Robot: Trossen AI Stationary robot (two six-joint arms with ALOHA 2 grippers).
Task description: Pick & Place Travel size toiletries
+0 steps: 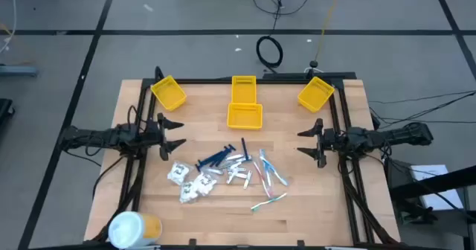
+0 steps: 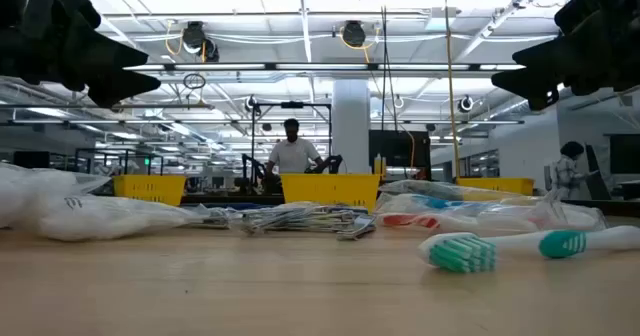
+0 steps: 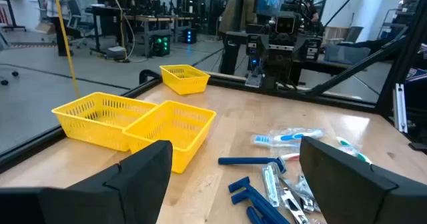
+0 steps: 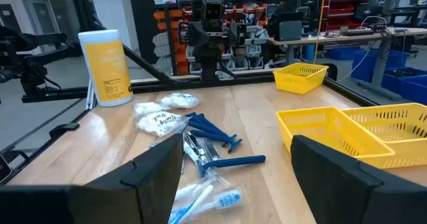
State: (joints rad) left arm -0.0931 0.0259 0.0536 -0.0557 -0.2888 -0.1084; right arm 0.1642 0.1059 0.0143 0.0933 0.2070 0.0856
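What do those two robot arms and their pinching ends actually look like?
Both arms are dark, nearly black, jointed bars with thin black cables trailing off them. The left tool and the right tool each end in two flat, pointed black fingers. No markings show on them.

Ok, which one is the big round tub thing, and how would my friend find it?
Start at the wooden table and go to the near corner on the left arm's side. The white-and-yellow tub sits there alone, apart from the pile of toiletries in the middle. It is far bigger than those little things, round rather than boxy like the yellow bins, and the only thing with a white top.
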